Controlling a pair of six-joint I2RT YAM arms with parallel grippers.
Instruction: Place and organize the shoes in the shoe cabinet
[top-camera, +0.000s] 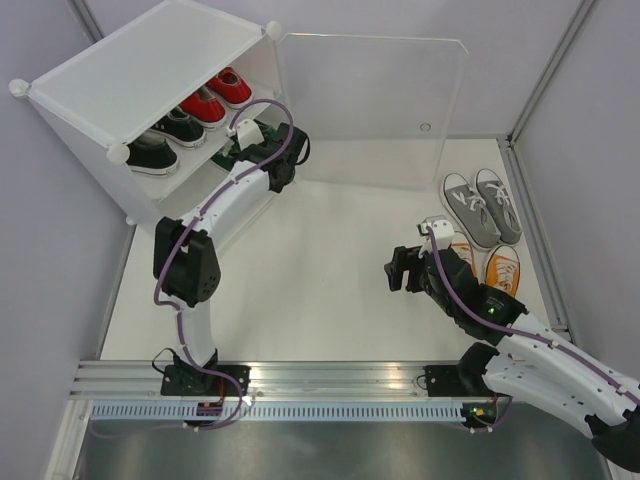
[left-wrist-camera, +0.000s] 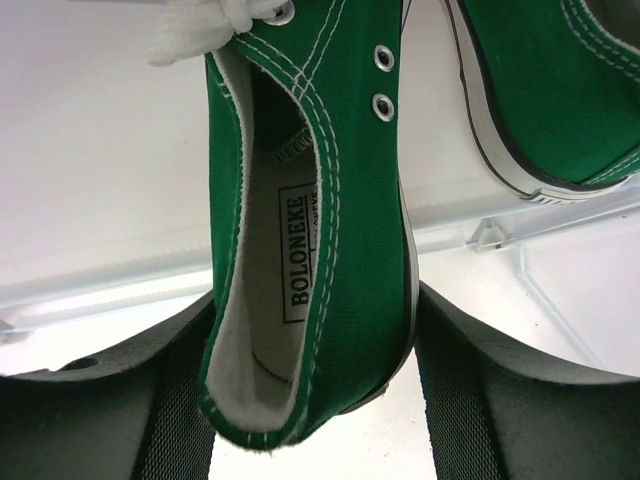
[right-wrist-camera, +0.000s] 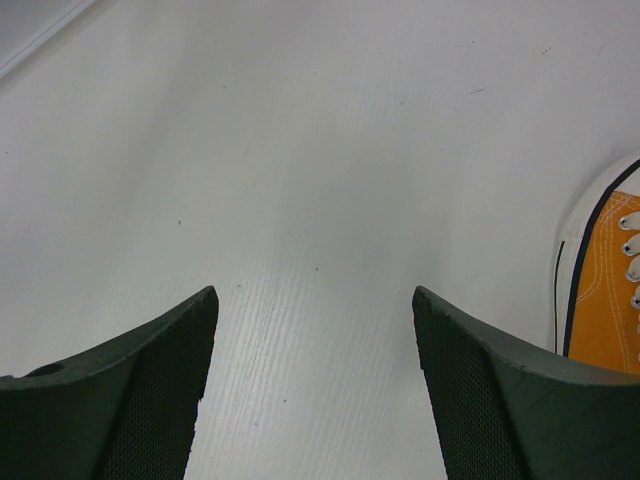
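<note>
The white shoe cabinet (top-camera: 150, 60) stands at the back left with its clear door (top-camera: 370, 100) swung open. Red shoes (top-camera: 215, 95) and black shoes (top-camera: 165, 135) sit on its upper shelf. My left gripper (top-camera: 252, 142) reaches into the tier below and is shut on the heel of a green shoe (left-wrist-camera: 350, 200), held between the fingers (left-wrist-camera: 460, 380). The other green shoe (left-wrist-camera: 560, 90) lies beside it on the shelf. My right gripper (top-camera: 400, 270) is open and empty over the table, left of the orange shoes (top-camera: 492, 265). Grey shoes (top-camera: 482, 207) lie behind them.
The orange shoe's toe (right-wrist-camera: 605, 280) shows at the right edge of the right wrist view, beside the right finger. The open door stands across the back of the table. Grey walls close in the table on the left and right.
</note>
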